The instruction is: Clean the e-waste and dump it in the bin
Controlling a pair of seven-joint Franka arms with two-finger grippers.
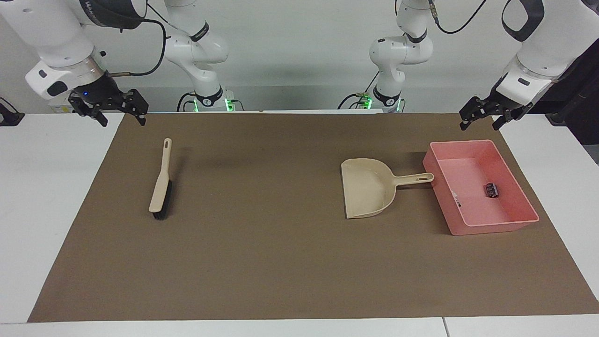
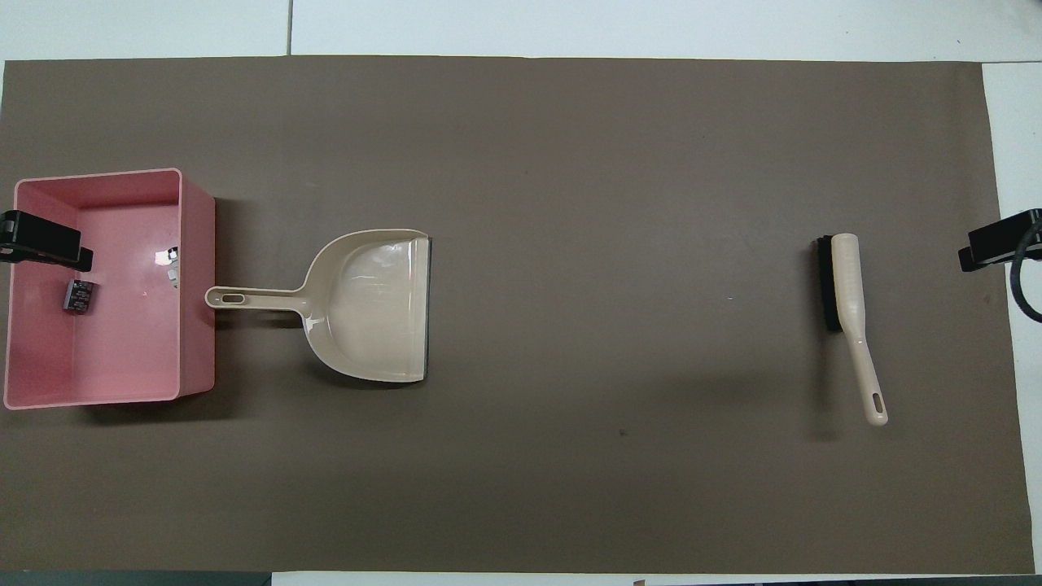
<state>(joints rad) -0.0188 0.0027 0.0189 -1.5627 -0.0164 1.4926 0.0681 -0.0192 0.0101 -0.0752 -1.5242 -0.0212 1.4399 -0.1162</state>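
Now | 2 e-waste [image 1: 490, 190] bits in bin [image 1: 519, 223] | dustpan [image 1: 367, 187] beside | left pincer [image 1: 482, 120], right pincer [image 1: 119, 117] spread, empty

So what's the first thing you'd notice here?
The pink bin at the left arm's end of the brown mat, with a dark block and a tiny white bit in it. Beside it lies the beige dustpan, and the brush lies toward the right arm's end.

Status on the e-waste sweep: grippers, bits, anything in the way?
Left gripper and right gripper open, empty, raised. Both e-waste bits in pink bin: dark block, white bit. Dustpan, brush lie idle.
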